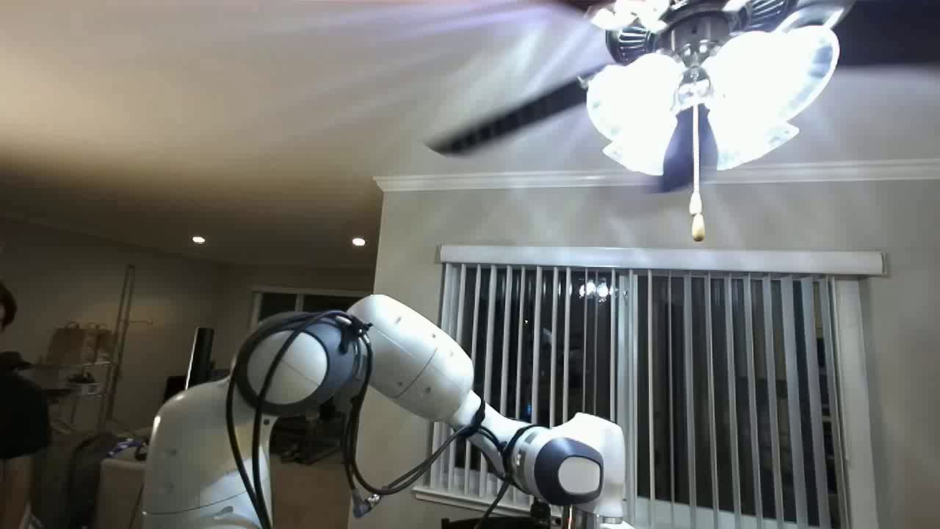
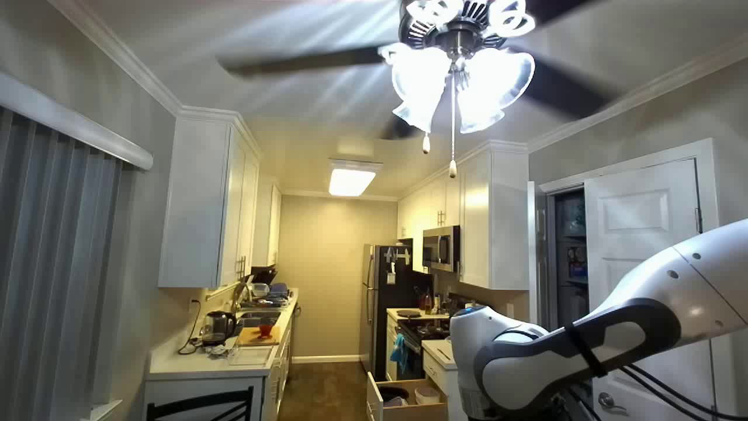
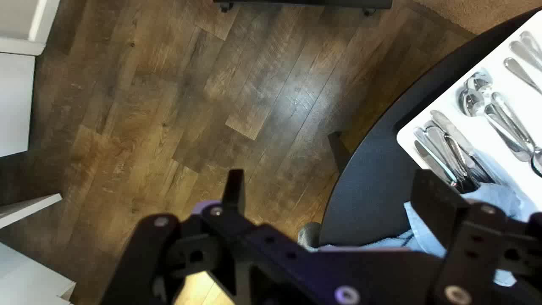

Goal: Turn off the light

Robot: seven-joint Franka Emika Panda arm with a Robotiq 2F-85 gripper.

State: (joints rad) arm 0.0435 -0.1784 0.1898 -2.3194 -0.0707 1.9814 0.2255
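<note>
Our black two-fingered gripper [image 3: 334, 195] faces downward in the wrist view, its fingers standing wide apart. Beneath it we see the curved edge of a dark round tabletop [image 3: 364, 182], bearing a white tray with rounded corners [image 3: 446, 101], the silver metal cutlery [image 3: 451, 127] lying in it, and a rumpled pale-blue cloth [image 3: 425, 231] close by the tray. Brown wood-plank flooring [image 3: 211, 118] spreads beyond the tabletop's edge. Our white jointed robot arm [image 1: 422, 353] bends down at the wrist in both exterior views. Well above the arm and apart from it, near the ceiling [image 1: 220, 95], we find the light [image 1: 749, 81], a cluster of frosted white bell-shaped glass shades, lit to a glare on a dark metal ceiling-fan hub [image 1: 694, 33]. Two pale drop-shaped pulls [image 2: 453, 169] hang below it, and long dark fan blades [image 2: 315, 61], blurred, reach outward around it.
</note>
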